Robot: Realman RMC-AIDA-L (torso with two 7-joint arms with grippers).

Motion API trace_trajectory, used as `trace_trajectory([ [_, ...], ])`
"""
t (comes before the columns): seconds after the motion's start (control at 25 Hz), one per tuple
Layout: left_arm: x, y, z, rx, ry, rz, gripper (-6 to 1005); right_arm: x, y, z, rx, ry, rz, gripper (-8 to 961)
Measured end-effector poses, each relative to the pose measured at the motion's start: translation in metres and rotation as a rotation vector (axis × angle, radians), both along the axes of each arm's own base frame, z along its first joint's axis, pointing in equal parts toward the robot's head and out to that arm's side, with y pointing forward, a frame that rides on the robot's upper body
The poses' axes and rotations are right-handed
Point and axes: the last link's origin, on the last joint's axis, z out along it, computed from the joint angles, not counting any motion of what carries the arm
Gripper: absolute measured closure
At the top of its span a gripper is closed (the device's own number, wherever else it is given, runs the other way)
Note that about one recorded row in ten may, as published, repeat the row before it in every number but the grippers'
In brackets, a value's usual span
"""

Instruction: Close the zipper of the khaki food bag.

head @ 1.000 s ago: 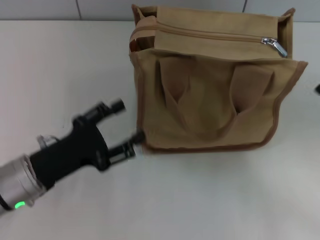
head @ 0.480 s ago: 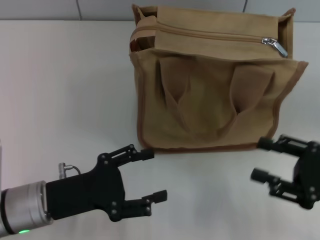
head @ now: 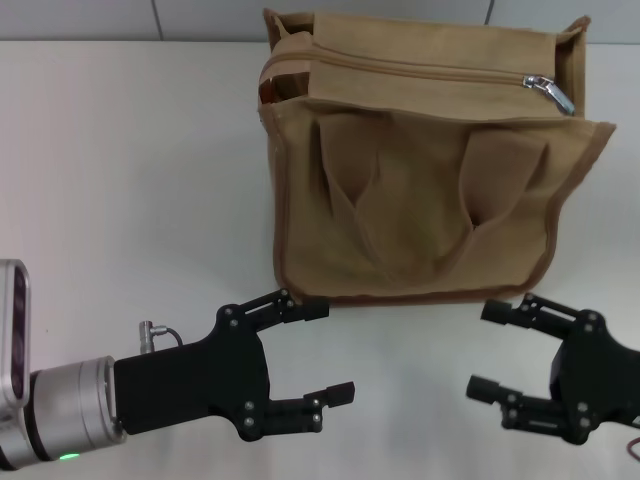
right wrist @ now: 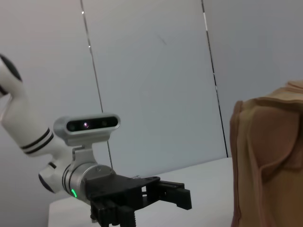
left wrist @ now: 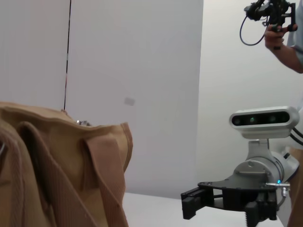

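The khaki food bag (head: 420, 170) stands on the white table at the back, its front face and two flat handles toward me. Its zipper (head: 420, 70) runs across the top panel, with the silver slider and pull tab (head: 548, 90) at the right end. At the left end the top gapes a little (head: 272, 88). My left gripper (head: 322, 352) is open, low on the table in front of the bag's left corner. My right gripper (head: 487, 350) is open in front of the bag's right corner. Neither touches the bag. The bag (left wrist: 57, 170) (right wrist: 270, 161) also shows in both wrist views.
White table (head: 130, 180) stretches to the left of the bag and in front of it. A tiled wall edge (head: 200, 20) runs behind. A person holding a device (left wrist: 277, 23) stands far off in the left wrist view.
My left arm pulled back from the bag's lower left corner toward the front and turned its fingers sideways. My right gripper came into view at the front right and moved a little left.
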Motion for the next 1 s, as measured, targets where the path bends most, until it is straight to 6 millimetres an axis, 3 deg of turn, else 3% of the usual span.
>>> trace_trajectory([
  [0.44,-0.004,-0.007,-0.006,0.008,0.000,0.041,165,-0.004,0.004,-0.025,-0.006,-0.031,0.004,176],
  [1.0,-0.006,-0.014,-0.008,-0.002,-0.007,0.055,165,-0.004,0.003,-0.030,0.005,-0.038,-0.004,176],
])
